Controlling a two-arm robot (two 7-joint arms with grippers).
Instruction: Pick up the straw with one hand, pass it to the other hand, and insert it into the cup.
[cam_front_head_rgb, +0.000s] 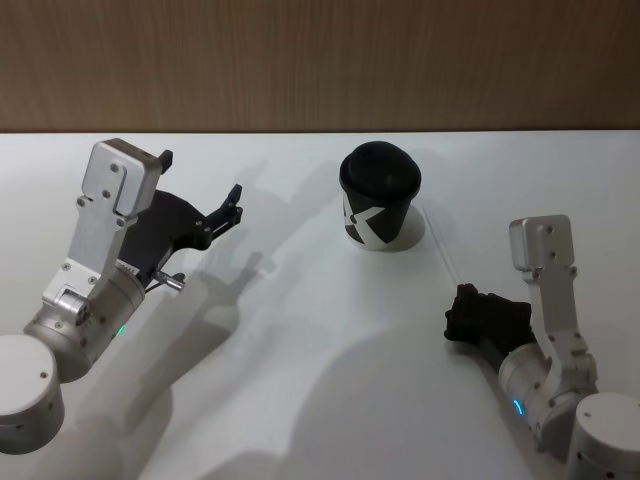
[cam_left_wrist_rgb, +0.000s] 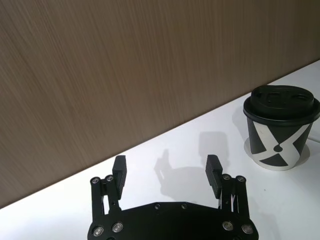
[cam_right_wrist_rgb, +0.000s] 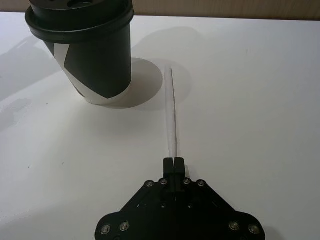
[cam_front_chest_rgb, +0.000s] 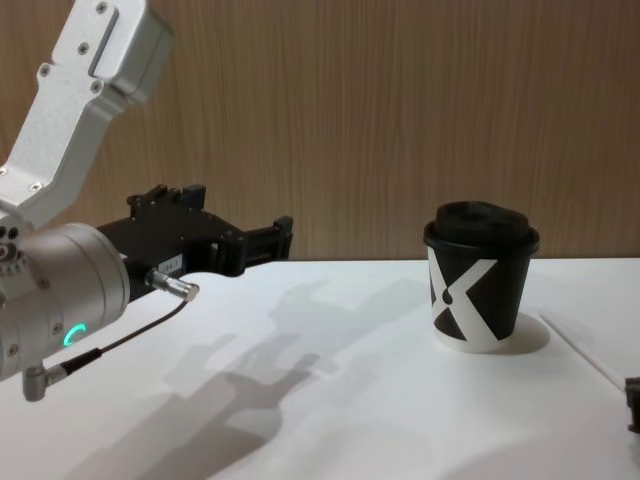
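Note:
The cup (cam_front_head_rgb: 378, 205) stands upright mid-table, white with a black pattern and a black domed lid; it is also in the chest view (cam_front_chest_rgb: 478, 285) and both wrist views (cam_left_wrist_rgb: 280, 127) (cam_right_wrist_rgb: 90, 50). The thin white straw (cam_right_wrist_rgb: 171, 115) runs along the table just right of the cup (cam_front_head_rgb: 445, 255) (cam_front_chest_rgb: 580, 350). My right gripper (cam_right_wrist_rgb: 173, 162) is shut on the straw's near end, low over the table right of the cup (cam_front_head_rgb: 462, 298). My left gripper (cam_front_head_rgb: 203, 180) hovers open and holds nothing, well to the left of the cup (cam_left_wrist_rgb: 166, 165) (cam_front_chest_rgb: 245, 215).
The white table (cam_front_head_rgb: 300, 380) ends at a brown wood-grain wall (cam_front_head_rgb: 320, 60) close behind the cup. A thin black cable (cam_front_chest_rgb: 130, 340) hangs from my left wrist.

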